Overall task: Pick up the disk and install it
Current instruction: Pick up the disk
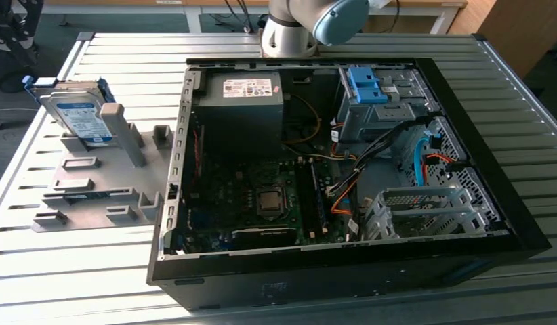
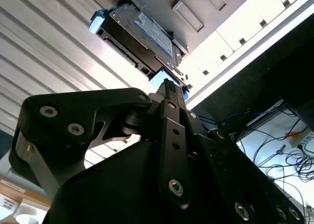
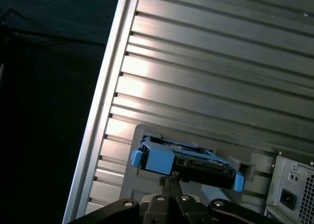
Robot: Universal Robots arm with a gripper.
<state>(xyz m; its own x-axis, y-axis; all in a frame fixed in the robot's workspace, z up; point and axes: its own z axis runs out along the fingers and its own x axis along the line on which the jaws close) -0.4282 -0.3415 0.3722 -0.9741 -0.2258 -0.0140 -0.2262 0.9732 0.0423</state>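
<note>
While the disk stands on edge in a grey fixture, at ten o'clock in the exterior view, nothing is seen touching it there. The fixture is set on a slatted table, just beside the open case at the case's nine o'clock. The disk's blue frame is seen along its edges, and its label is turned up and outward. In the first wrist view the gripper is seen clenched, tips drawn together with nothing between them, and lined up with one blue end of the disk. The same is shown in the second wrist view, where the closed tips overlap the disk's near end. Whether contact is made cannot be told from the wrist views. Inside the case, a power supply is placed at eleven o'clock and a drive bay topped by a blue bracket at one o'clock. A bare metal cage lies at four o'clock. The arm is mounted at twelve o'clock, beyond the case.
</note>
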